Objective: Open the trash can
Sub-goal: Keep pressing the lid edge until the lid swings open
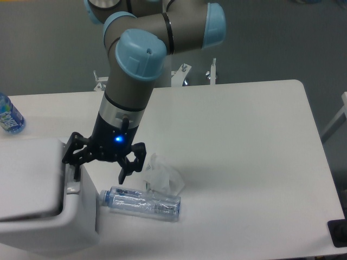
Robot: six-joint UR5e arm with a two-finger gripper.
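Observation:
The white trash can [49, 233] fills the lower left corner. Its flat lid [27, 179] looks blurred and raised at the near edge. My gripper [99, 170] is open and straddles the can's right rim. Its left finger [74, 162] presses down on the grey button strip [71, 187], while the right finger hangs outside the can above the table.
A clear plastic bottle [142, 201] lies on its side against the can's right wall. A crumpled clear wrapper [161, 174] sits just behind it. A blue-labelled bottle [9, 115] stands at the far left edge. A black object [339, 233] sits at the bottom right corner.

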